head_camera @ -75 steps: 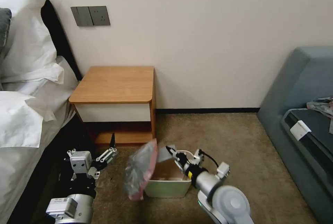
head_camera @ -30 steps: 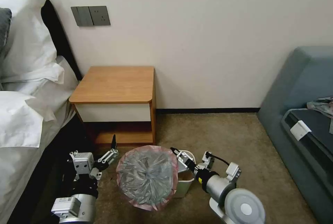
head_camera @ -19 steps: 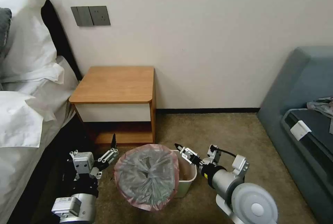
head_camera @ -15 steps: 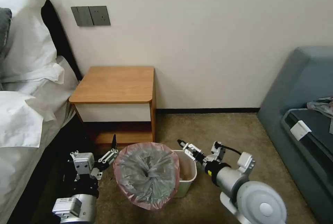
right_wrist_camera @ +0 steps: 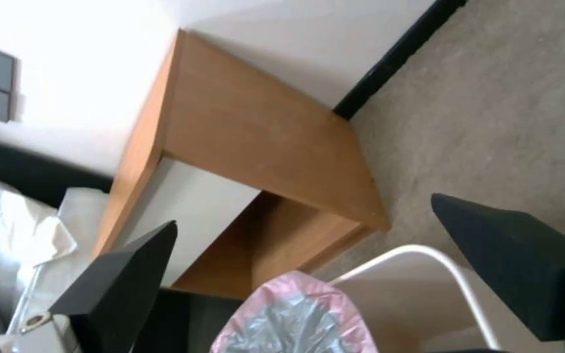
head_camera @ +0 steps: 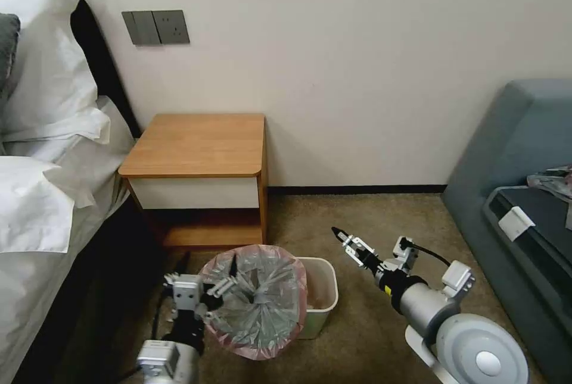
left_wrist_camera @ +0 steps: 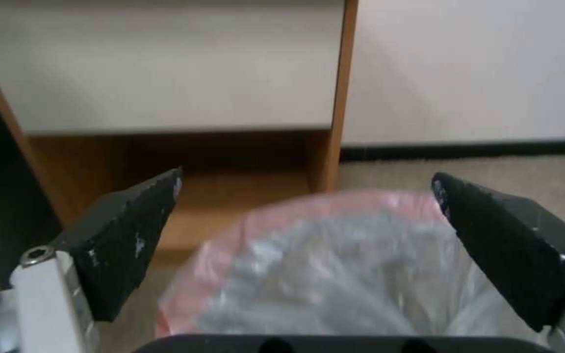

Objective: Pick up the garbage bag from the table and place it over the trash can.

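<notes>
Since approx half a sec ago, left gripper [head_camera: 221, 275] has swung in from beside the bed to the garbage bag's near-left edge, and right gripper [head_camera: 347, 240] has backed off to the right, away from the trash can [head_camera: 320, 294].

Head view: garbage bag [head_camera: 257, 300] sits puffed up w/ pink rim around it, covering the can's left part; can's right part is uncovered, cream rim and inside showing. Left gripper's jaws are wide, at the bag's rim, nothing clamped. Right gripper hangs over carpet [head_camera: 381, 217], apart from the can, jaws open and empty. Nightstand counter [head_camera: 199, 143] top carries nothing. Bed w/ white pillows on left, grey sofa [head_camera: 512, 152] on right, wall switch plate [head_camera: 155, 27] above.

Left wrist view: black fingers [left_wrist_camera: 125, 240] spread wide either side of the bag's pink rim and grey plastic [left_wrist_camera: 335, 274]; nightstand's white drawer front and open shelf behind.

Right wrist view: fingers [right_wrist_camera: 125, 274] wide apart, nothing between; below them bag's pink edge [right_wrist_camera: 295, 318] and the can's bare white rim [right_wrist_camera: 439, 264]; counter [right_wrist_camera: 250, 142], skirting and carpet beyond.

Progress, as I judge it: pickup done, bag at the can but only partly over it. Left to do: pull rim round the uncovered side and seat it.
</notes>
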You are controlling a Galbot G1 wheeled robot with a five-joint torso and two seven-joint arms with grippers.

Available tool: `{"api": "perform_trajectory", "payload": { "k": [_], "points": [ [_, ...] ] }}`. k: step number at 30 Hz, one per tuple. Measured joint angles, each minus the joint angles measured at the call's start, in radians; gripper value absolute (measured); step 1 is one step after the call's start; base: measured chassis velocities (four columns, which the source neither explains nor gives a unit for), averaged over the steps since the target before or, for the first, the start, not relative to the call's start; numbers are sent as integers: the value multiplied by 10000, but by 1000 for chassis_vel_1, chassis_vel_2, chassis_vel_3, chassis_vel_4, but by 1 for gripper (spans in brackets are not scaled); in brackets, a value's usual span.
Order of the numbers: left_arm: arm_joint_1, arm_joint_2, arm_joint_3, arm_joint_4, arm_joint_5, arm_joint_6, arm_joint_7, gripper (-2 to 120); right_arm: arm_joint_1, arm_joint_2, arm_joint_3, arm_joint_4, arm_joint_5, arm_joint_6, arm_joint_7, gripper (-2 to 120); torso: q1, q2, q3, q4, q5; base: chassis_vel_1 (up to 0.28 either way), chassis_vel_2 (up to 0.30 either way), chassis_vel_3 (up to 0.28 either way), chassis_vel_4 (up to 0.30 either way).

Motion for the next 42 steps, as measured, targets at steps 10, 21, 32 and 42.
{"api": "perform_trajectory", "payload": {
  "k": [10, 21, 32, 42],
  "points": [
    [-394, 19, 565, 600, -106, 1294, -1364, 76, -426, 183, 213, -161, -431, 14, -346, 100, 0, 0, 0, 0, -1, 0, 0, 0, 0],
    [-985, -20, 701, 1399, -396, 1373, -1683, 68, -590, 314, 28, -335, -1219, 164, -596, 100, 0, 0, 0, 0, -1, 0, 0, 0, 0],
    [-1278, -38, 904, 1590, -395, 1421, -1689, 68, -575, 400, -266, -527, -1608, 224, -766, 100, 0, 0, 0, 0, -1, 0, 0, 0, 0],
    [-1986, 4, 1144, 2021, -754, 1699, -1798, 62, -592, 478, -204, -685, -1708, 243, -790, 100, 0, 0, 0, 0, -2, 0, 0, 0, 0]
  ]
}}
